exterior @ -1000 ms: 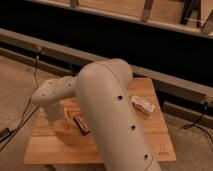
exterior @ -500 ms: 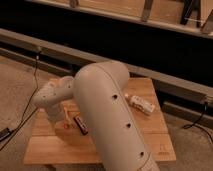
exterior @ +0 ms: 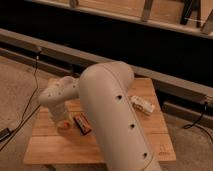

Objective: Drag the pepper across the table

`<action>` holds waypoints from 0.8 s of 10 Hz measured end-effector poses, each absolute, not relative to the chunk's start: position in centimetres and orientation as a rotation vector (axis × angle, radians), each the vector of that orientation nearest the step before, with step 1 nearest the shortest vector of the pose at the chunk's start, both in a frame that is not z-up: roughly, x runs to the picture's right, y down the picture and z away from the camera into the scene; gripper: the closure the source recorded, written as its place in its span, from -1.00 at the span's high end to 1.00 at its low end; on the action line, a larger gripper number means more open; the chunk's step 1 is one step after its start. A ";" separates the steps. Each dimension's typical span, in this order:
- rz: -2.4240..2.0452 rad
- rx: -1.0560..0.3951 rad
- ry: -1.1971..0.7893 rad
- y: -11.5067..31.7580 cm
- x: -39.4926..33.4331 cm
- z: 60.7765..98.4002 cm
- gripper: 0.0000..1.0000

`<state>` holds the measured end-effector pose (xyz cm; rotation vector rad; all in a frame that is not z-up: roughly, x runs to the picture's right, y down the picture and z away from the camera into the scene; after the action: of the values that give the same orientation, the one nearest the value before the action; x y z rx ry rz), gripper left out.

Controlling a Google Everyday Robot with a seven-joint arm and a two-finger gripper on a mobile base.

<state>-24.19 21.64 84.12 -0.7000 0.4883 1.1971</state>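
The big cream arm (exterior: 112, 115) eats up the middle of the frame for us, rising from the bottom edge and bending over to the left. Under it is the wooden plank table (exterior: 55, 147). The gripper (exterior: 64, 121) points down at the table's left part, and we honestly can't tell whether it's spread or closed. A dark packet (exterior: 82, 123) lies just right of it, and a pale object (exterior: 142, 105) sits further right. The pepper (exterior: 62, 127) looks like the orange bit right under the gripper.

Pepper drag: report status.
Gripper low over table, left in view, at the pepper; hold unclear. Dark packet close beside pepper, possible obstacle. White item farther right, apart.
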 end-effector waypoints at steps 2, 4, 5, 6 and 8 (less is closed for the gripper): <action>1.208 -0.704 0.483 21.5 -23.7 84.0 -0.40; 1.214 -0.704 0.477 21.4 -23.4 83.5 -0.74; 1.215 -0.702 0.476 21.3 -23.2 83.3 -0.76; 1.212 -0.699 0.478 21.4 -22.9 83.1 -0.76; 1.194 -0.694 0.482 21.9 -22.8 82.7 -0.76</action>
<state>-22.78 21.89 82.71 -0.6945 0.4824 1.1943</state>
